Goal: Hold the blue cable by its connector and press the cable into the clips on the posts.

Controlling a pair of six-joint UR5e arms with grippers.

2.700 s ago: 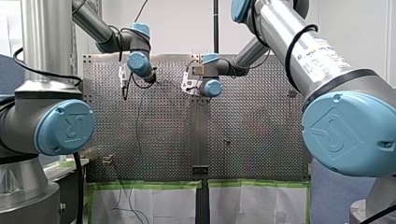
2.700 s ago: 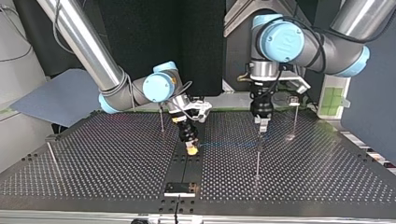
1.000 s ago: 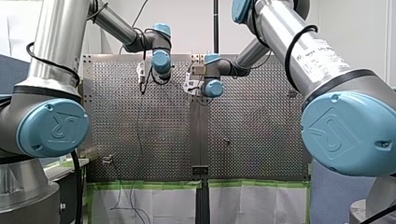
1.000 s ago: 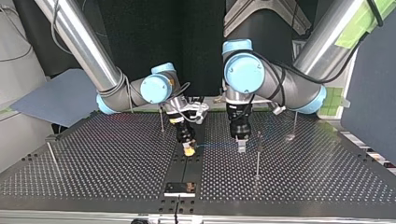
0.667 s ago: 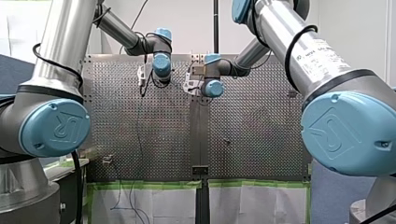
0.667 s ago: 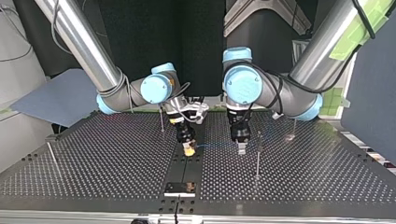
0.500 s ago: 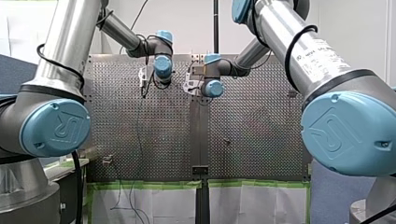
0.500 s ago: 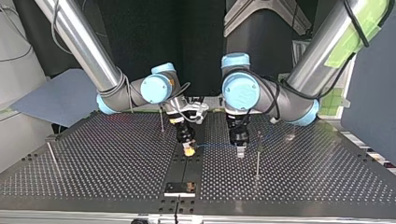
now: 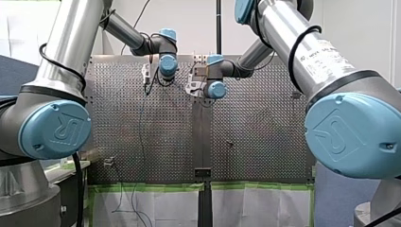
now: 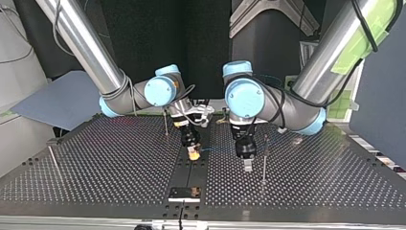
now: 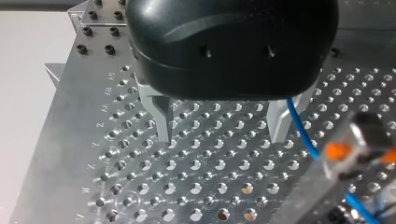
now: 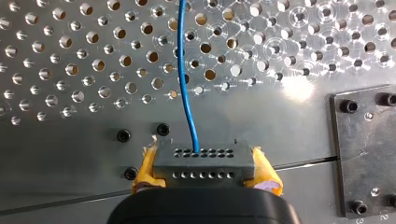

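1. Cable [image 12: 183,70]: thin, blue, looks light and limp. Judged to sag and bend freely, with no stiffness to push with, so any pressing has to happen close to a clip. A hard tug would load the joint at the connector.
2. Connector [image 12: 201,151]: small dark block with rows of holes, looks rigid. It is the one firm spot to take hold of, and its flat ends suit the pads.
3. Right gripper [image 12: 204,170]: closed down to the connector's width, with yellow pads [image 12: 144,172] clamped on its two ends. The cable leaves the face pointing away from the gripper.
4. Post [image 10: 264,160]: thin and upright on the bench [image 10: 95,158]. The connector sits low over the bench, off to one side of the post. The cable runs from the connector across toward the post.
5. Left gripper [image 11: 219,121]: wide open, nothing between the metal fingers [image 11: 159,114]. It hangs over the bench just beside the post, on the connector's side. The cable passes just outside the finger nearer the post; contact cannot be told.
6. Clip [image 11: 357,149]: on the post, with orange parts, blurred. The cable reaches it; whether it is seated cannot be told.
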